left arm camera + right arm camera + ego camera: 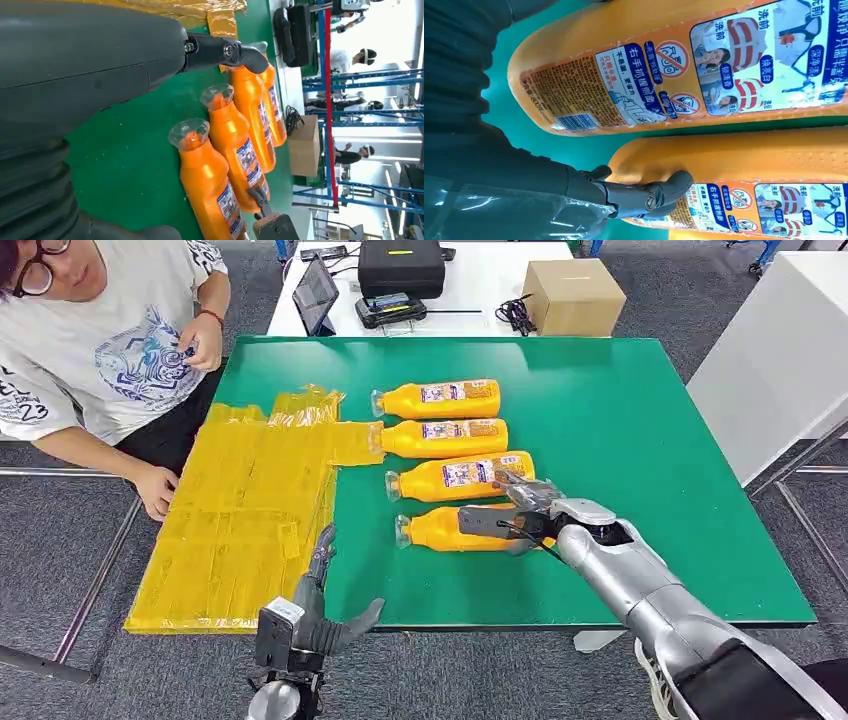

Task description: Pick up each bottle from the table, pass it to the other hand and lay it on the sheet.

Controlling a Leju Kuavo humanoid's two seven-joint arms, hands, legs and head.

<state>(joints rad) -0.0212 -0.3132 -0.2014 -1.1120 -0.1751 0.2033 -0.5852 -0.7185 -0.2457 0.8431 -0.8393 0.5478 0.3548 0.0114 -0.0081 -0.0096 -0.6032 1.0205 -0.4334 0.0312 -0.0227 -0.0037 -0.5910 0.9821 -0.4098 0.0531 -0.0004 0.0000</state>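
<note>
Several orange bottles lie side by side on the green table (640,440), caps toward the yellow sheet (240,510). My right hand (520,512) hovers over the base ends of the nearest bottle (440,530) and the one behind it (450,478), fingers spread. In the right wrist view a fingertip (674,182) touches the rounded base end of one bottle (749,155); nothing is lifted. My left hand (315,610) is at the table's front edge beside the sheet, fingers apart and holding nothing. The left wrist view shows its finger (225,50) above the bottle row (210,185).
A person sits at the left, one hand (155,490) on the sheet's edge. Behind the green table stands a white table with a cardboard box (573,295), a black case (400,265) and a tablet (315,295). Another white surface (780,360) stands right.
</note>
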